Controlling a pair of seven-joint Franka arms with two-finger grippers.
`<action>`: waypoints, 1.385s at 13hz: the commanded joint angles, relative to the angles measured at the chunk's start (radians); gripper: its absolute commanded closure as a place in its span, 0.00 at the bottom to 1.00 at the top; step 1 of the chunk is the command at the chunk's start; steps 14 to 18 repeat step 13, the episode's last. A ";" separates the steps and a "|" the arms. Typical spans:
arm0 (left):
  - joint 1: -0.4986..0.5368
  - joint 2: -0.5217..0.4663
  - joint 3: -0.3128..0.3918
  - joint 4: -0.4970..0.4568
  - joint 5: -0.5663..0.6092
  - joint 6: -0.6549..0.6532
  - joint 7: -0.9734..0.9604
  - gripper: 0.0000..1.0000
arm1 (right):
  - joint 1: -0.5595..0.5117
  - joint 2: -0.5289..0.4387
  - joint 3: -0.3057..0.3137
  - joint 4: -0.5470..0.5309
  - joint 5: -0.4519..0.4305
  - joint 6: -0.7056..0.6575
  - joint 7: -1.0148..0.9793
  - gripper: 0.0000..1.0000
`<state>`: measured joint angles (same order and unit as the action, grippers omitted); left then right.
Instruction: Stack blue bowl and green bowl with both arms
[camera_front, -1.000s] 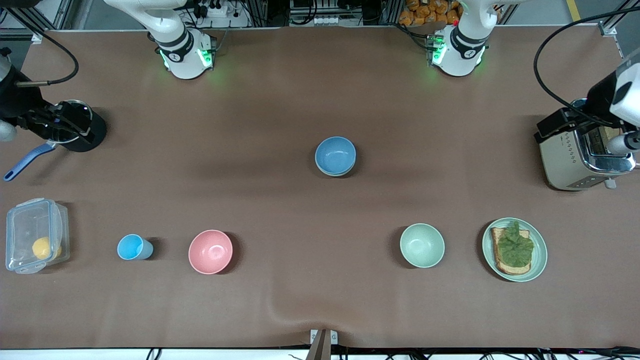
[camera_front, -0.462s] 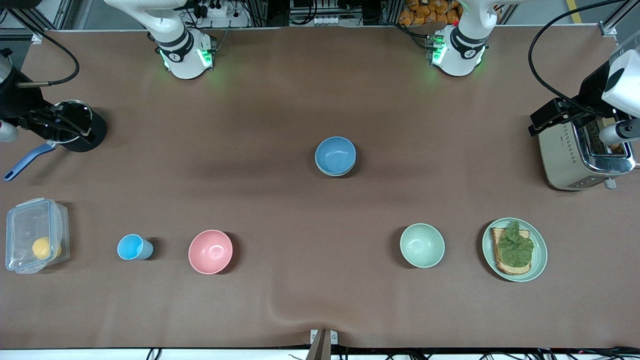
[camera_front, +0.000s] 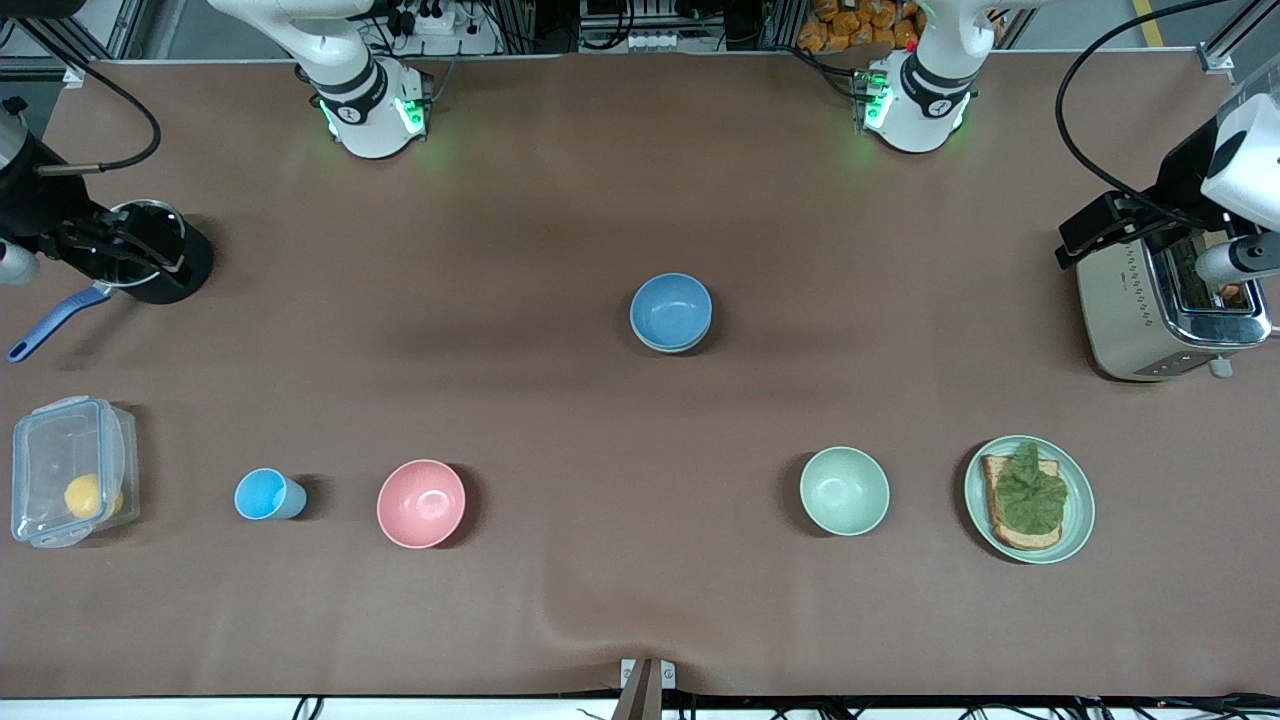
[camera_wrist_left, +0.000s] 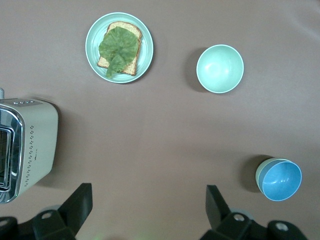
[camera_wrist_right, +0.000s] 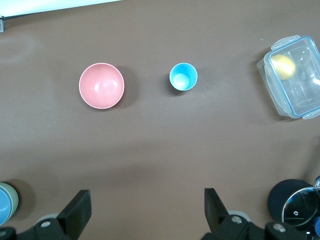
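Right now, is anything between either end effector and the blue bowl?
Nothing visible does. The blue bowl sits in the green bowl mid-table; only bare cloth lies between it and the open left end effector over the toaster and the open right end effector over the pot.

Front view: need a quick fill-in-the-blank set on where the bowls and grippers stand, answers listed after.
1. The blue bowl sits nested inside the ____ bowl.
2. The left gripper is over the ____.
3. The right gripper has its fingers ____.
4. The bowl beside the light-blue cup is ____.

Missing words: green; toaster; open; pink
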<state>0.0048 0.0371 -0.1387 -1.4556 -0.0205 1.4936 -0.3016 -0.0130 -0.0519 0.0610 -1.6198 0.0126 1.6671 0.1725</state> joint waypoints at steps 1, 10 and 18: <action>-0.002 -0.017 -0.018 -0.019 0.019 -0.012 0.002 0.00 | -0.009 -0.019 0.011 -0.020 0.001 0.008 -0.007 0.00; 0.011 -0.025 -0.030 -0.016 0.068 -0.059 0.082 0.00 | -0.005 -0.016 0.010 -0.020 0.000 0.000 -0.001 0.00; 0.011 -0.026 -0.030 -0.014 0.065 -0.081 0.087 0.00 | -0.005 -0.013 0.010 -0.020 0.000 -0.001 0.001 0.00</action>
